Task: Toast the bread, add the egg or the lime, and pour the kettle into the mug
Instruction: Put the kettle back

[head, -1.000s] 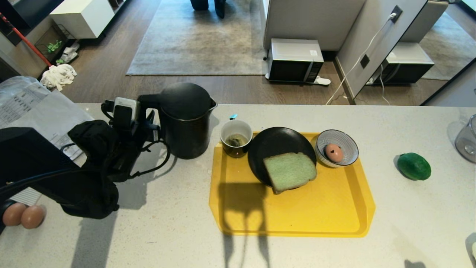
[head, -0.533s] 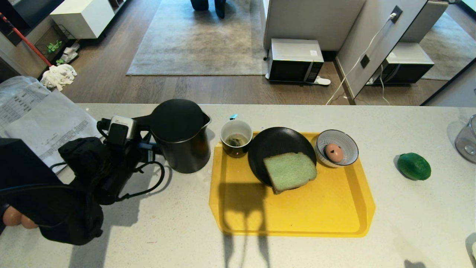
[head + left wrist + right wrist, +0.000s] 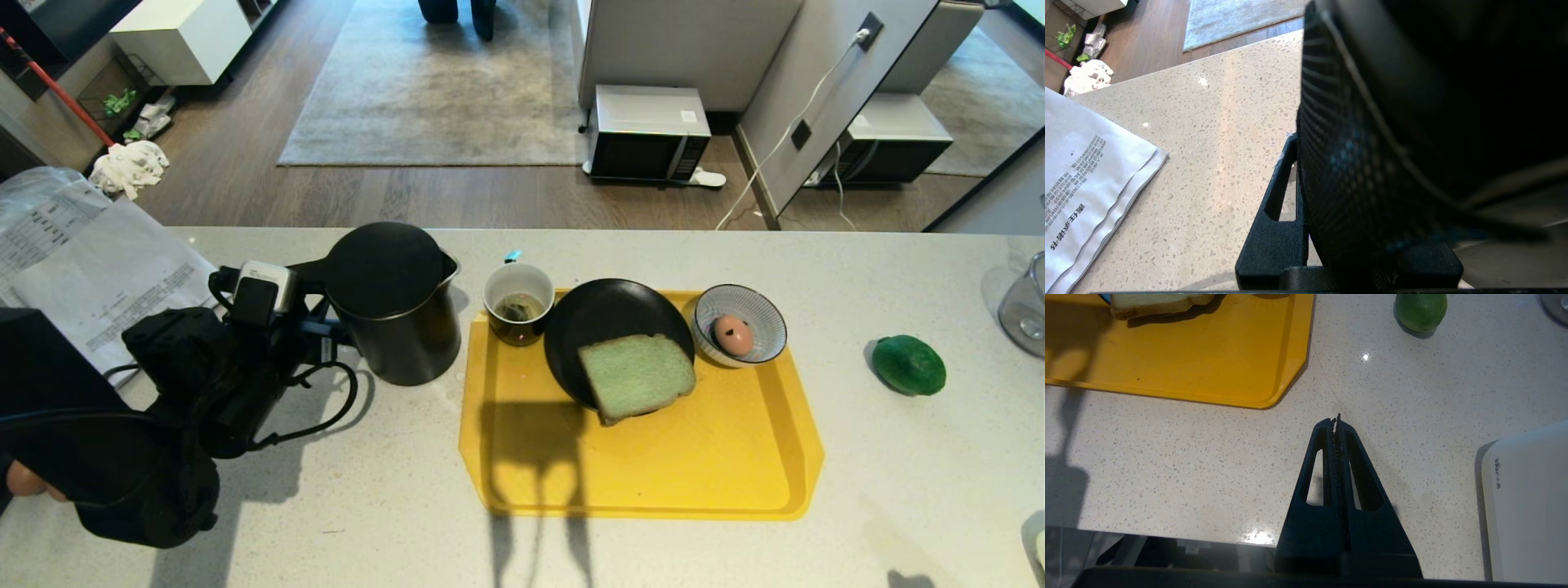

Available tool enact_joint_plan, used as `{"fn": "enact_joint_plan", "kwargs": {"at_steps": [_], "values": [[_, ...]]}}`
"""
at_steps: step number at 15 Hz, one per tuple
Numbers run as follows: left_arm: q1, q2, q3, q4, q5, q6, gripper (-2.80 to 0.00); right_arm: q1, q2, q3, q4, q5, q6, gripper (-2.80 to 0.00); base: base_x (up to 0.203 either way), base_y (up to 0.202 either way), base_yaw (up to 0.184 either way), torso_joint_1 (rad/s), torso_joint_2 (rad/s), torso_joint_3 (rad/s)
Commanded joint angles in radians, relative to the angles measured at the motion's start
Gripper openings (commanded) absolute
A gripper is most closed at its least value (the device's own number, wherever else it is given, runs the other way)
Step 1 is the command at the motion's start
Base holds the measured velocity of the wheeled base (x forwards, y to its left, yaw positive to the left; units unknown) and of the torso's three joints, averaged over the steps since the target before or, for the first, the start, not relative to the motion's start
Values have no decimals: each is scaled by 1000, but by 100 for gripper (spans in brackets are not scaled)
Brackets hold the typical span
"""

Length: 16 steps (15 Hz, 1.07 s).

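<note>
The left gripper has its fingers narrowly closed on the handle of the kettle, which sits on the tabletop left of the mug, while the right gripper hangs with fingers pressed together above the tabletop.

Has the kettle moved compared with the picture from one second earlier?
Yes. The kettle has come nearer the camera and slightly away from the mug, which stayed put.
</note>
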Motion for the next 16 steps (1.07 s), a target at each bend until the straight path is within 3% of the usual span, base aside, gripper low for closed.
{"fn": "enact_joint_plan", "kwargs": {"at_steps": [1, 15, 16], "values": [[1, 2, -2, -8, 3, 0, -280, 0, 0, 0, 1, 0, -1, -280, 0, 0, 0, 0, 0, 0], [1, 2, 13, -8, 3, -26, -280, 0, 0, 0, 1, 0, -1, -280, 0, 0, 0, 0, 0, 0], [1, 2, 20, -8, 2, -26, 0, 0, 0, 0, 1, 0, -1, -280, 0, 0, 0, 0, 0, 0]]}}
